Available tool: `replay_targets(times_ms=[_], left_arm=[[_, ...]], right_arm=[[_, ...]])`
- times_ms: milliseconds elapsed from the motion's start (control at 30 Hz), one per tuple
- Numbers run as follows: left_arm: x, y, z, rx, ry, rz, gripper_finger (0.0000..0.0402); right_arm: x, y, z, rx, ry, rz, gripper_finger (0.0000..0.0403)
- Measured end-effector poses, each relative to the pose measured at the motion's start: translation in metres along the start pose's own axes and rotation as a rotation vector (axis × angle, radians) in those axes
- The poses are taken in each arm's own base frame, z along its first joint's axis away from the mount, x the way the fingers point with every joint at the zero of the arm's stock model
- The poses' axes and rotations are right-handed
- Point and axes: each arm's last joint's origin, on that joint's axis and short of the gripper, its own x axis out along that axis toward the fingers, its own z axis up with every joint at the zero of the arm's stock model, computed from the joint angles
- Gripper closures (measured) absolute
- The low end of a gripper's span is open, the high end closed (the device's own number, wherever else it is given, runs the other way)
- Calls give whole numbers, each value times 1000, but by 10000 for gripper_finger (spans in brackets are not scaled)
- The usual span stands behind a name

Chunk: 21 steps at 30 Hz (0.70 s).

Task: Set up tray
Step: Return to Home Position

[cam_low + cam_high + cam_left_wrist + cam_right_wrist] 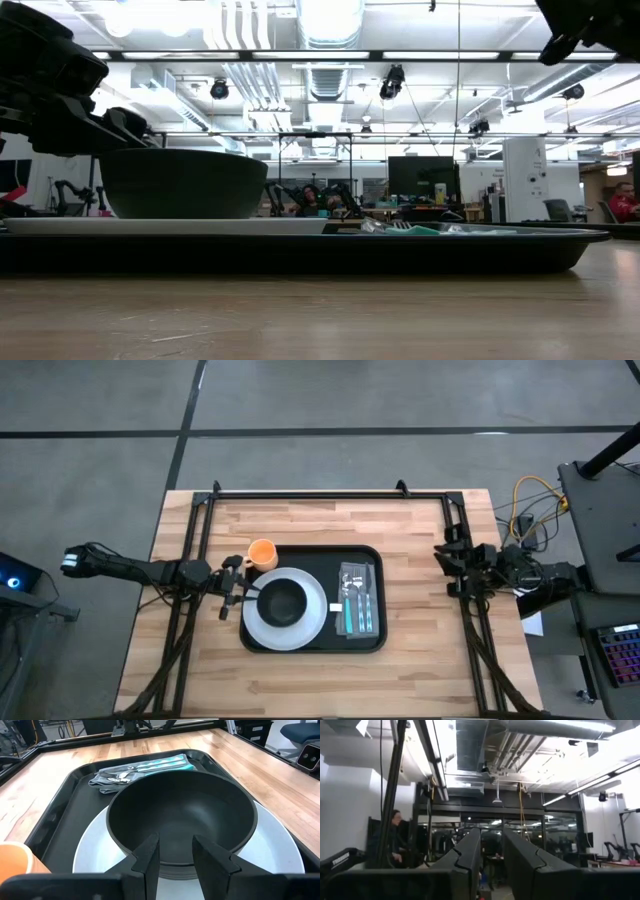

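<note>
1. The left gripper (245, 591) hangs at the left edge of the tray (322, 560), with its jaws pointing across it. The tray lies flat in the middle of the worktop (420, 670) and spreads out straight ahead of these jaws.
2. The left jaws are slightly parted and released, with nothing between them. In the left wrist view, the near rim of a black bowl (281, 603) shows through the gap, just ahead of the tips and below them.
3. In the low view these jaws sit above the level of the bowl's rim and do not touch it.
4. The bowl stands on a white plate (312, 624), which lies on the half of the tray nearer the left jaws.
5. Past the bowl from the left jaws, on the far half of the tray, a gray napkin (355, 572) lies flat. Cutlery (358, 608) with blue-green handles rests on top of it.
6. An orange cup (262, 553) stands just beside the left jaws at the tray's corner. I cannot tell whether it stands on the tray or on the worktop.
7. The right gripper (445, 568) is moving, raised over the right side of the worktop. Its jaws are slightly parted and empty, and the tray lies well apart from them.
</note>
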Motion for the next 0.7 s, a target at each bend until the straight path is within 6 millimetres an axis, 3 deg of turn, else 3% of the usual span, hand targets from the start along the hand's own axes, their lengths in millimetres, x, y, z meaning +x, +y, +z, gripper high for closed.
replay_targets(times_ms=[167, 333, 467, 700], left_arm=[[0, 0, 0, 0, 1, 0, 305], [0, 0, 0, 0, 1, 0, 305], [0, 0, 0, 0, 1, 0, 305], [0, 0, 0, 0, 1, 0, 305]], right_arm=[[0, 0, -6, -12, 61, -8, 333], [-4, -1, -27, -67, 291, -55, 325], [-6, -4, -31, -53, 322, -176, 319], [-10, -4, -42, -136, 445, -159, 319]])
